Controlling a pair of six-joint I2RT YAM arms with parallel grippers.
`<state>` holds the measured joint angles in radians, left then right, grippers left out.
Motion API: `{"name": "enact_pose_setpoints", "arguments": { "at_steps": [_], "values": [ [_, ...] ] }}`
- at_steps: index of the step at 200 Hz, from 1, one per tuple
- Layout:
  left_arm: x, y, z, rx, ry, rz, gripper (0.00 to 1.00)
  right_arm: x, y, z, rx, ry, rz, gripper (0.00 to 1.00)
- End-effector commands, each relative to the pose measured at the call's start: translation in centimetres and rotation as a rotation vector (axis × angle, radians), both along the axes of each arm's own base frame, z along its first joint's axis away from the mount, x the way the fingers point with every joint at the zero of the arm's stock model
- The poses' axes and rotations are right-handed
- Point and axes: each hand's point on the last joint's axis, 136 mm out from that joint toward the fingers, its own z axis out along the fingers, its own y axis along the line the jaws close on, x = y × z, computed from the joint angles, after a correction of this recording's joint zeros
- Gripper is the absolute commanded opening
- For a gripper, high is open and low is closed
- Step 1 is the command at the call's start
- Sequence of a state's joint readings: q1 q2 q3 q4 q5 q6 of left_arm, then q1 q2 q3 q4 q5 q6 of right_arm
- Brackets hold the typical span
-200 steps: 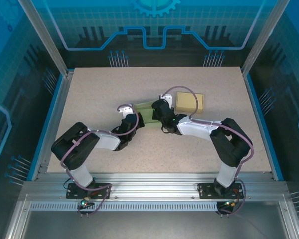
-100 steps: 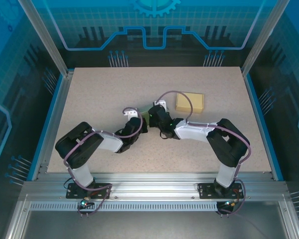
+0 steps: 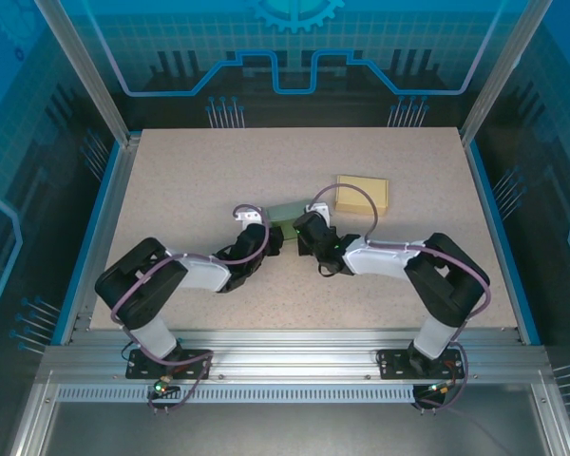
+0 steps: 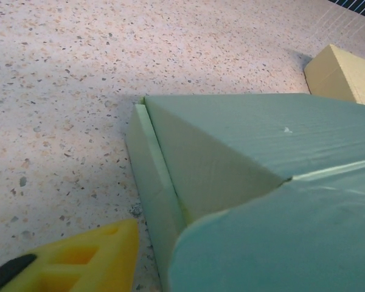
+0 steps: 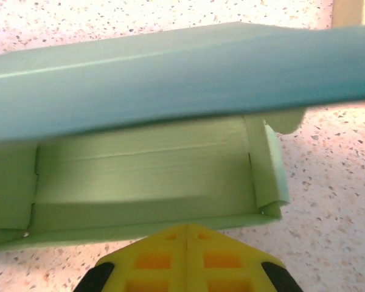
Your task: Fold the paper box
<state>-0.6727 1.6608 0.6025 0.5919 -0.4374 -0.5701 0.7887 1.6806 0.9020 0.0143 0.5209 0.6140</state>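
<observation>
Just now: parted the left gripper (image 3: pixel 274 236), only slightly open until half a second back. One yellow finger (image 4: pixel 85 258) set off to the lower left of the left wrist view, far from centre, so read as open with nothing clamped. Kept the right gripper (image 5: pixel 185 234) closed throughout, fingertips pressed together, holding nothing. Drew the right arm slightly back toward its own side over the same interval, uncovering a strip of the green paper box (image 3: pixel 287 209) in the overhead view.

Taken to mean a release after a press or fold at the left end, with the box not finished. From the right wrist: tray open, back and right walls standing, lid panel hanging blurred above the opening, not tucked down. Judged roughly mid-task, lid closure outstanding.

Position: lying on the table (image 3: pixel 180 180) near centre, between the two grippers and just beside both. Left end wall and corner directly ahead of the left finger, just beside it, contact uncertain. Closed right fingertips at the near long wall, touching or just short; cannot tell which. Tan box (image 3: pixel 362 193) beyond and to the right, apart from the green one, unmoved.
</observation>
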Motion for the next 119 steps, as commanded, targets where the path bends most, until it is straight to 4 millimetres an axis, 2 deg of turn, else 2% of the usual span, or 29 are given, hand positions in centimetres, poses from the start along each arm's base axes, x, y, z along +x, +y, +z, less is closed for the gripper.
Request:
{"name": "enact_pose_setpoints", "arguments": {
  "at_steps": [1,37,70,101,119],
  "values": [
    [-0.7,0.3,1.1,0.013,-0.006,-0.007,0.51,-0.7,-1.1,1.4,0.017,0.019,-0.018,0.00],
    [-1.7,0.7,2.6,0.011,-0.002,-0.021,0.64,-2.1,-1.6,3.2,0.030,0.043,-0.004,0.04],
    [-3.8,1.3,2.8,0.023,0.047,-0.043,0.71,-4.0,-2.2,5.3,0.050,0.060,0.017,0.09],
    [-6.4,2.2,3.4,-0.004,0.109,-0.065,0.76,-5.7,-3.2,8.5,0.076,0.029,0.036,0.16],
    [-7.7,2.7,4.9,-0.030,0.115,-0.081,0.78,-6.2,-4.2,10.9,0.096,-0.012,0.035,0.22]
  ]
}}
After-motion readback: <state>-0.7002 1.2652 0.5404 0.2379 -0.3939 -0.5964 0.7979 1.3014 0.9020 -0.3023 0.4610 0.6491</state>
